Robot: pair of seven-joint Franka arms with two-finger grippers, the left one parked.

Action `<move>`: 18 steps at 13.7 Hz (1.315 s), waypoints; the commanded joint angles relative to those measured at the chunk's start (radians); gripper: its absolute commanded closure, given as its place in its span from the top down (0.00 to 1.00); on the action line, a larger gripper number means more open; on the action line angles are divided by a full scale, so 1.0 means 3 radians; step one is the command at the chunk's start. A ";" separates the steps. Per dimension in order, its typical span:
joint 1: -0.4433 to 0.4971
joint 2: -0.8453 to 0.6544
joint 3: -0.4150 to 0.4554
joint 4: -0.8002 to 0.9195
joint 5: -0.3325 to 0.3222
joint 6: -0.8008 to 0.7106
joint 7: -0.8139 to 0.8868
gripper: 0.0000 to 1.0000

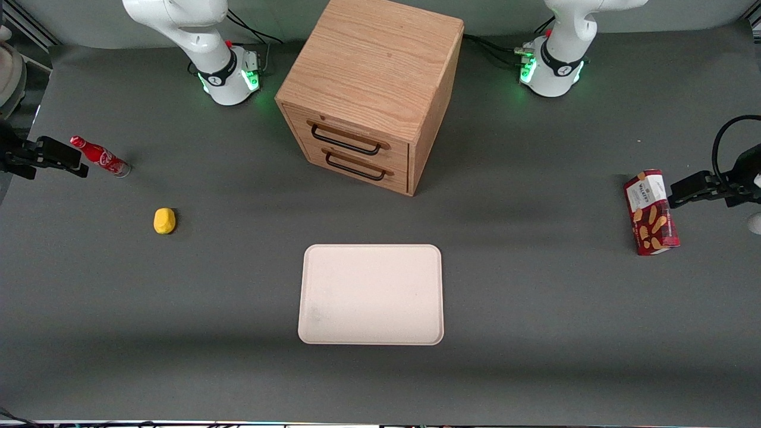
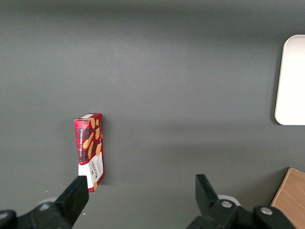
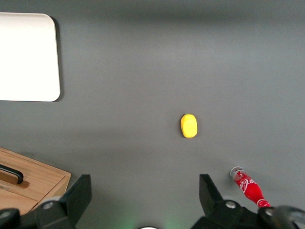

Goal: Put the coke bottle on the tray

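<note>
The coke bottle [image 1: 100, 157] lies on its side on the grey table at the working arm's end, a small red bottle with a white logo and a silvery base [image 3: 236, 171]. My right gripper [image 1: 77, 159] hangs beside its cap end, open, with nothing between the fingers [image 3: 144, 191]. In the right wrist view the bottle [image 3: 249, 187] lies just outside one finger [image 3: 208, 190], not in the gap. The tray [image 1: 371, 294], flat and pale cream-pink, rests bare near the table's middle, nearer the front camera than the bottle; its corner [image 3: 28, 57] also shows in the right wrist view.
A small yellow lump [image 1: 164, 220] [image 3: 189, 126] sits between the bottle and the tray. A wooden two-drawer cabinet [image 1: 371, 89] stands farther from the camera than the tray. A red cookie box [image 1: 651, 212] [image 2: 90, 150] lies toward the parked arm's end.
</note>
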State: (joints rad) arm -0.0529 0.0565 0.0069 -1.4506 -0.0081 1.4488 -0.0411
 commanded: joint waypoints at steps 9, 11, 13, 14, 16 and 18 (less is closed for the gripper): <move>0.0033 0.0006 -0.0013 0.0039 0.0078 -0.0059 0.0050 1.00; 0.0038 0.0006 -0.0013 0.0039 0.0078 -0.0069 0.0081 1.00; 0.0038 0.0006 -0.0013 0.0039 0.0078 -0.0069 0.0081 1.00; 0.0033 0.0011 -0.0018 0.0044 0.0068 -0.0064 0.0056 1.00; 0.0013 0.0011 -0.0033 0.0049 0.0053 -0.0069 0.0045 1.00; -0.0008 -0.0009 -0.0109 0.0049 0.0042 -0.0069 -0.0036 1.00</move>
State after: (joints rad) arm -0.0515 0.0564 -0.0007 -1.4506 -0.0065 1.4417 -0.0412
